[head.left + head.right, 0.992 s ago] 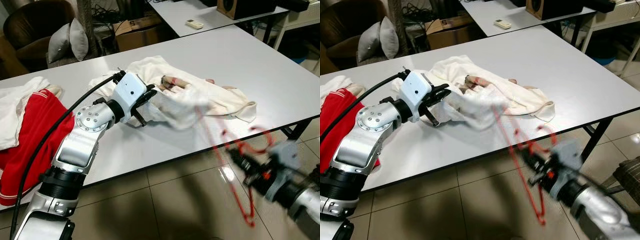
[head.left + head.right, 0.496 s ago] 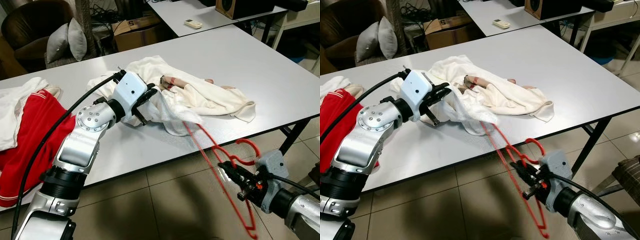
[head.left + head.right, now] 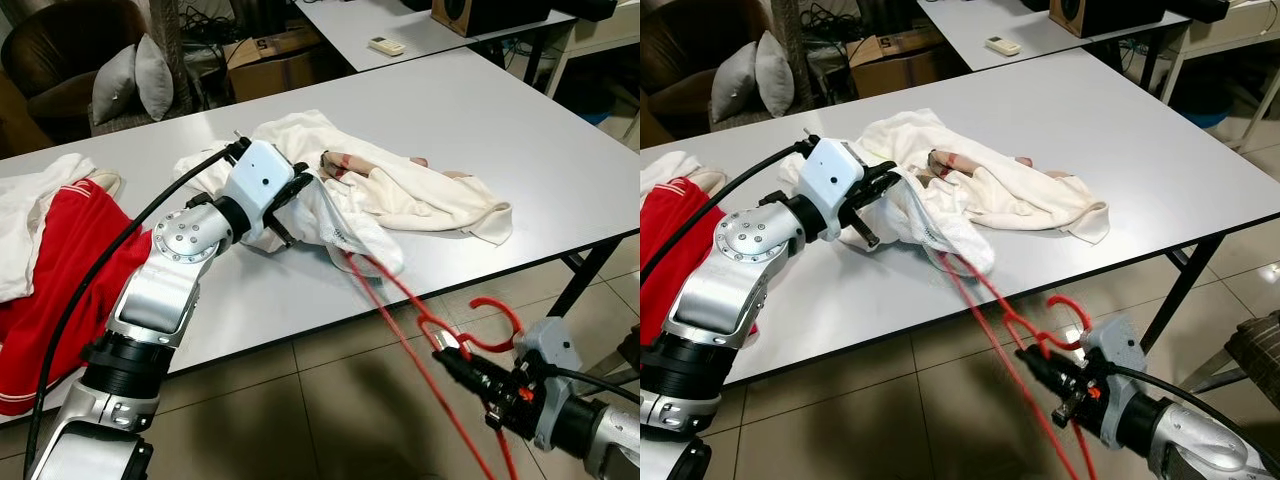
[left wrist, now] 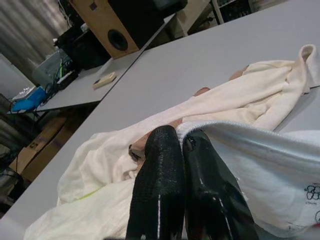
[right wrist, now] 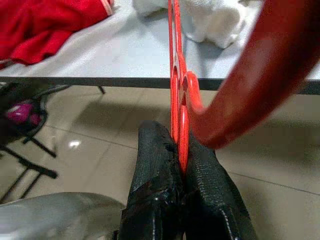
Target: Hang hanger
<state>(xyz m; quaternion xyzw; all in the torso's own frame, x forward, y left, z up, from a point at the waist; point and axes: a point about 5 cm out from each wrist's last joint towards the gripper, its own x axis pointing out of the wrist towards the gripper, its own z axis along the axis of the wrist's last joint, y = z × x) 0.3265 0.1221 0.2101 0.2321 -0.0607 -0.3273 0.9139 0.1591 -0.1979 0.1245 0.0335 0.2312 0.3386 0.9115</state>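
A white garment (image 3: 410, 195) lies crumpled on the grey table (image 3: 500, 110). My left gripper (image 3: 300, 192) is shut on its near edge, and the left wrist view shows both black fingers (image 4: 160, 175) pinching the white hem (image 4: 250, 145). Below the table's front edge, my right gripper (image 3: 443, 350) is shut on a red hanger (image 3: 385, 290) near its neck, the hook (image 3: 497, 318) curving up beside it. One hanger arm runs up into the hanging fold of the garment. In the right wrist view the fingers (image 5: 155, 165) clamp the red hanger (image 5: 176, 75).
A red garment (image 3: 60, 260) and another white cloth (image 3: 30, 210) lie on the table's left end. Behind are an armchair with grey cushions (image 3: 135, 80), a cardboard box (image 3: 275, 65) and a second table (image 3: 350, 25) with a remote (image 3: 388, 46). Tiled floor lies below.
My right gripper has dropped lower and drawn back below the table edge with the hanger. The lifted fold of the garment hangs a little lower. The left gripper stays put.
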